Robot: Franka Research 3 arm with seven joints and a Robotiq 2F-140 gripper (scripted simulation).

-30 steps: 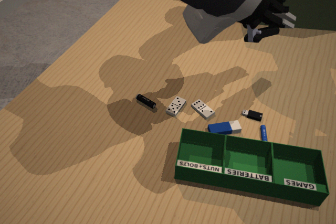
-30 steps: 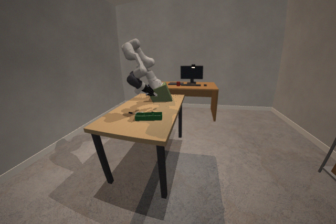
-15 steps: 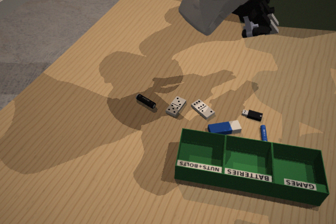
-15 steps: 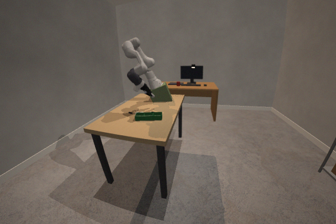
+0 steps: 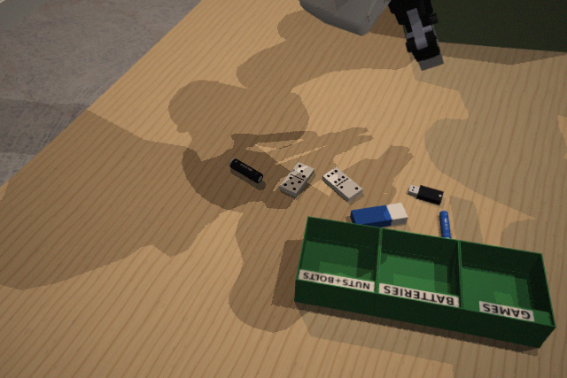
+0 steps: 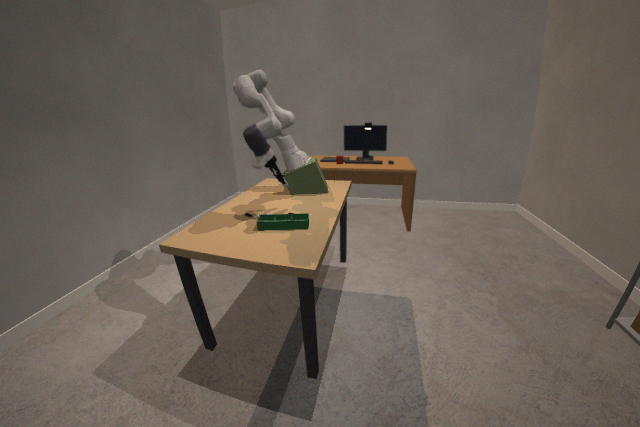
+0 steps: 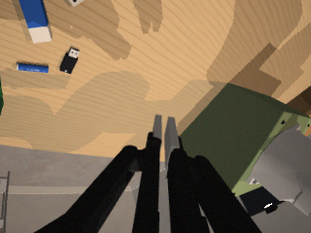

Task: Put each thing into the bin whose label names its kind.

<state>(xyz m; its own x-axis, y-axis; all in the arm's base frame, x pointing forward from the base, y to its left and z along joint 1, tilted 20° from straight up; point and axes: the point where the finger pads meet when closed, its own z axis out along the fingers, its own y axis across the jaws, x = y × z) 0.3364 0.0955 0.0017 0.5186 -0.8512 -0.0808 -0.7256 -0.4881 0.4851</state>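
Note:
My gripper is shut with nothing between its fingers, over the table's robot end, away from the things. A green three-part bin tray stands on the table, labelled NUTS+BOLTS, BATTERIES and GAMES; nothing shows in its compartments. A black battery, a domino and a second domino lie on the table. A blue-and-white eraser lies close behind the tray. A black USB stick and a small blue battery lie right of it.
A large green block stands at the robot's base, close beside the gripper. The table's side edge runs along the left in the top view. A desk with a monitor stands behind in the exterior view.

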